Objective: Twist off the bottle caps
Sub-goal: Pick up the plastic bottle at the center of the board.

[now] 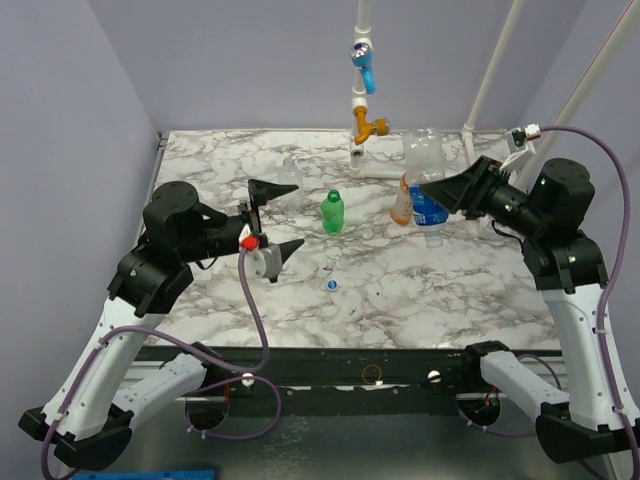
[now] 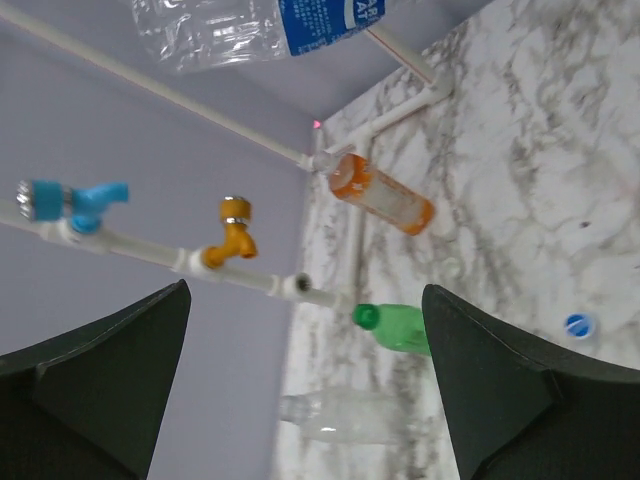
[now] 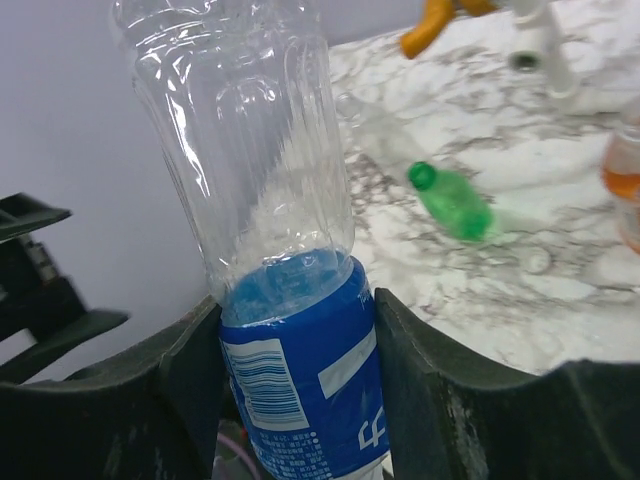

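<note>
Right hand (image 3: 295, 350) clamps the empty blue-label bottle (image 3: 250, 150); left hand (image 1: 297, 215) gapes wide

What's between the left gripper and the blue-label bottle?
Top view: going from the left gripper, first the green bottle, then the orange bottle, close beside the blue-label bottle.

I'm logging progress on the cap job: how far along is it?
Done: one loose cap lies on the table, so one bottle seems opened; which one is unclear. In hand: the right gripper clamps the blue-label bottle; the left gripper is open and empty. Left: the green bottle wears its green cap; the orange bottle and clear bottle can't be judged.
</note>
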